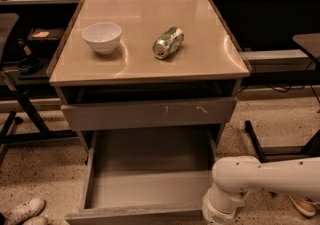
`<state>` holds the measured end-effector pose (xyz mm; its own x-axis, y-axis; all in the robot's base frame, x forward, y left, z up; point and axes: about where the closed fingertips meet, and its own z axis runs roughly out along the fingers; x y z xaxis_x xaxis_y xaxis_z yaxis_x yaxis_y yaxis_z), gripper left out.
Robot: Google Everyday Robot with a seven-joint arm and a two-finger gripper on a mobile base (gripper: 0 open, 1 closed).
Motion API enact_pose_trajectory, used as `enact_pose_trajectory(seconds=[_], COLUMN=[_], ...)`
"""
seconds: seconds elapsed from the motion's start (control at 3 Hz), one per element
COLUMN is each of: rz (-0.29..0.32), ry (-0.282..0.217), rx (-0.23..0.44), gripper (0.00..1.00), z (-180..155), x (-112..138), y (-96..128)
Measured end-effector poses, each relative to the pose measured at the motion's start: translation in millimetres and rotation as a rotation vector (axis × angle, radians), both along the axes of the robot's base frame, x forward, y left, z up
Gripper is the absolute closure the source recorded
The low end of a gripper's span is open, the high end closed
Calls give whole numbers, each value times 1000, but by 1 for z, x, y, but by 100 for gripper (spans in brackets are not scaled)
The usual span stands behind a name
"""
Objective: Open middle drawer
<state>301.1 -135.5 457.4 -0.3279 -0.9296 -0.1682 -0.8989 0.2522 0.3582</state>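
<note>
The middle drawer (150,189) stands pulled far out of the cabinet. Its grey box interior is bare, and its plain flat front (135,215) lies along the bottom edge of the view. My white arm (260,176) reaches in from the right, and its wrist (222,206) sits at the drawer front's right end. The gripper is below the bottom edge of the view, under the wrist, and is hidden.
Above the open drawer is a taller grey front with pale scratch marks (150,113). A white bowl (102,36) and a green can lying on its side (168,42) rest on the beige cabinet top (200,59). Chair legs (25,114) stand at left, a table base (260,146) at right, and shoes (22,211) at bottom left.
</note>
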Motion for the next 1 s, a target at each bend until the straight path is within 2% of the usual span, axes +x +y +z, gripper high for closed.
enact_pose_trajectory(seconds=[0.33,0.67,1.0], rz=[0,-15,-107], ry=[0,-14,-38], rx=[0,32,51], gripper=[0,0,0], z=[0,15,65], x=[0,6,-7], y=[0,0,-36])
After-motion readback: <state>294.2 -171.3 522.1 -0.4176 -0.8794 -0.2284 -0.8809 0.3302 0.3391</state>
